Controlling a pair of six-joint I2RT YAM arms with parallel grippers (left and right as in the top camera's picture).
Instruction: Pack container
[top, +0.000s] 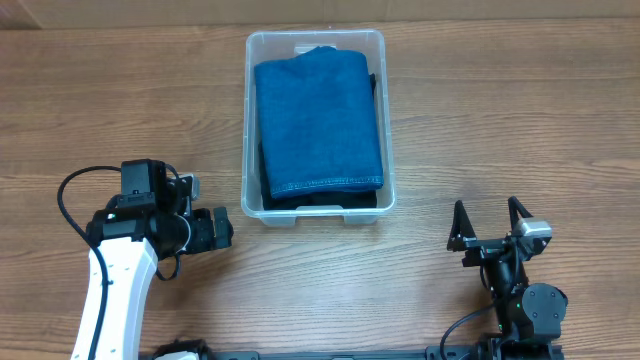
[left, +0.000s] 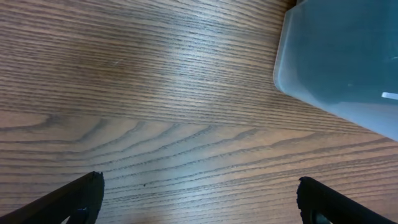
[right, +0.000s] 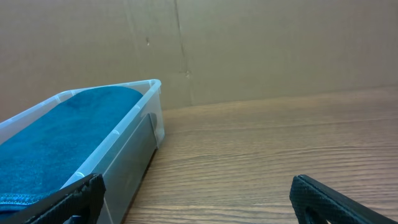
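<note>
The clear plastic container (top: 385, 120) stands at the middle back of the table. A folded blue towel (top: 318, 122) lies in it on top of dark folded cloth (top: 330, 203). My left gripper (top: 226, 229) is open and empty, left of the container's near corner (left: 323, 68). My right gripper (top: 489, 218) is open and empty, to the right of and nearer than the container (right: 134, 130). The blue towel (right: 56, 143) shows over the rim in the right wrist view. The label on the bottom is hidden.
The table (top: 520, 110) is wood-grain. A cardboard wall (right: 249, 50) stands behind it. Black cables run from the left arm (top: 110, 290).
</note>
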